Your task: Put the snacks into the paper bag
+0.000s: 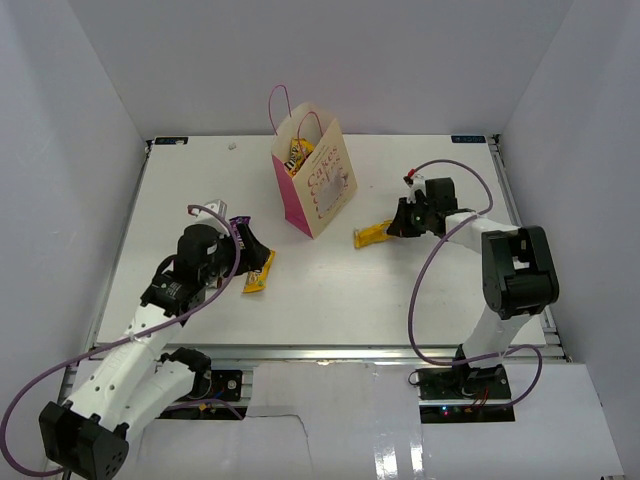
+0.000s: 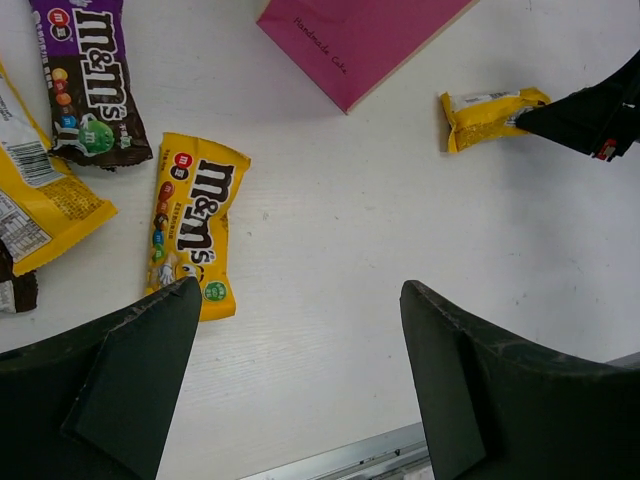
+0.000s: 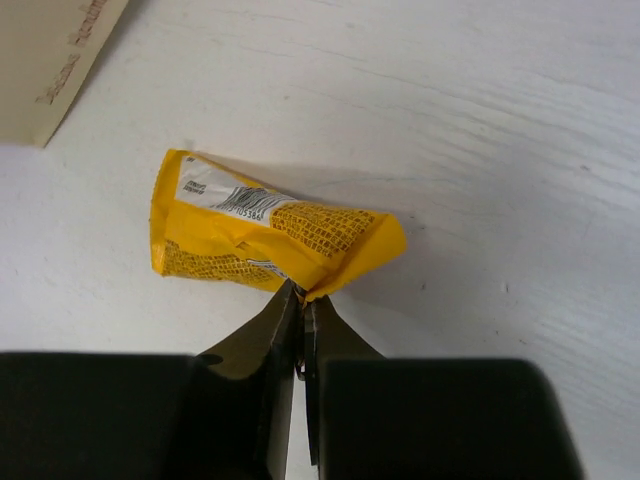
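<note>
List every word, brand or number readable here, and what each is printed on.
"m&m's": flat yellow packet.
"m&m's": purple-brown packet.
"Handmade Cake", as far as it reads: pink side of the paper bag.
"Cakes", seemingly, in the top view: the bag's tan front.
Barcode digits and small print on the crumpled yellow packet pinched by the right gripper: too small to read.
</note>
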### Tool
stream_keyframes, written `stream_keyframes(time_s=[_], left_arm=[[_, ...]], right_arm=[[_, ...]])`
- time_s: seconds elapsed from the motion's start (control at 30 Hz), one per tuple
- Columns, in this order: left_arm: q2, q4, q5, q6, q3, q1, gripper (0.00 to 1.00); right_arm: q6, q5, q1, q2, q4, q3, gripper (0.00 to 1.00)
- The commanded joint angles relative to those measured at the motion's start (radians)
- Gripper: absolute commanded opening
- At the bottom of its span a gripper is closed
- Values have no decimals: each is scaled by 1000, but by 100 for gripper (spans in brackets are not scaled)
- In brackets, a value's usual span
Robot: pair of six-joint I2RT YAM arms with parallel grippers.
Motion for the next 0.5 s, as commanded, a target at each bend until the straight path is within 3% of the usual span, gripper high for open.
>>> stream_keyframes(time_s=[0.0, 0.17, 0.27, 0.47], left_arm=[[12, 33, 61, 18, -5, 4, 91], [36, 28, 58, 48, -43, 4, 91], [64, 28, 45, 64, -40, 4, 91], [139, 18, -6, 100, 16, 3, 90]], right_arm=[[-222, -155, -12, -124, 49, -24, 8], [-592, -341, -16, -275, -169, 63, 8], [-677, -355, -16, -333, -264, 190, 8], [-519, -275, -3, -300, -240, 534, 8]])
